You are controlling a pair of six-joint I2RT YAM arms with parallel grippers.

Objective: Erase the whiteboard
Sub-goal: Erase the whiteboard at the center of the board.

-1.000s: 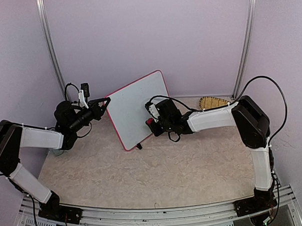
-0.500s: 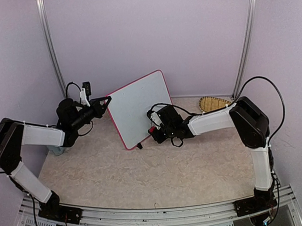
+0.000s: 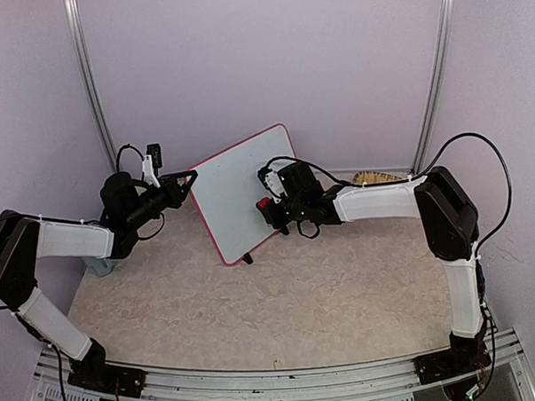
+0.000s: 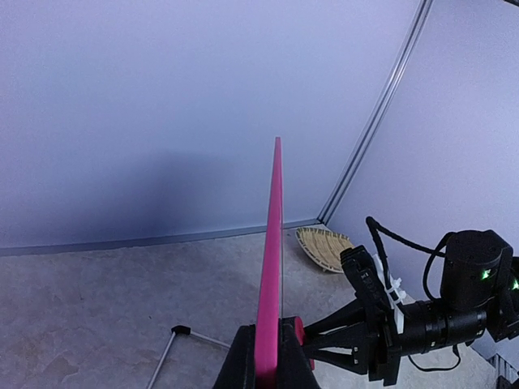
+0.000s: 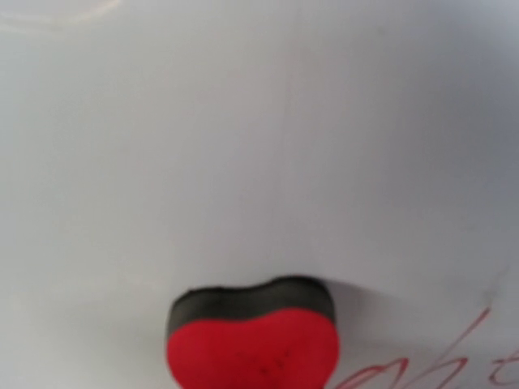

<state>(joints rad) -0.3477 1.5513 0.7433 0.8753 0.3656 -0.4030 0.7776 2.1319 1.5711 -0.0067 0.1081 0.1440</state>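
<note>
The whiteboard [image 3: 236, 188], white with a pink-red frame, stands tilted on the table. My left gripper [image 3: 188, 182] is shut on its left edge. In the left wrist view the frame [image 4: 274, 243] runs edge-on between the two fingers of that gripper [image 4: 272, 352]. My right gripper [image 3: 268, 211] is shut on a red heart-shaped eraser [image 3: 264, 206] and presses its black felt side against the board face. In the right wrist view the eraser [image 5: 253, 344] lies on the white surface [image 5: 243, 146], with red marker writing [image 5: 486, 356] at the lower right. The right fingers themselves are hidden there.
A woven basket [image 3: 378, 180] lies at the back right by the wall, partly behind the right arm, and it shows in the left wrist view too [image 4: 324, 247]. The board's black foot [image 3: 247, 258] rests on the table. Metal posts stand at both back corners.
My right gripper slid the eraser down toward the board's lower right edge, then back up and left across its face. The left gripper and the board stayed nearly still.
</note>
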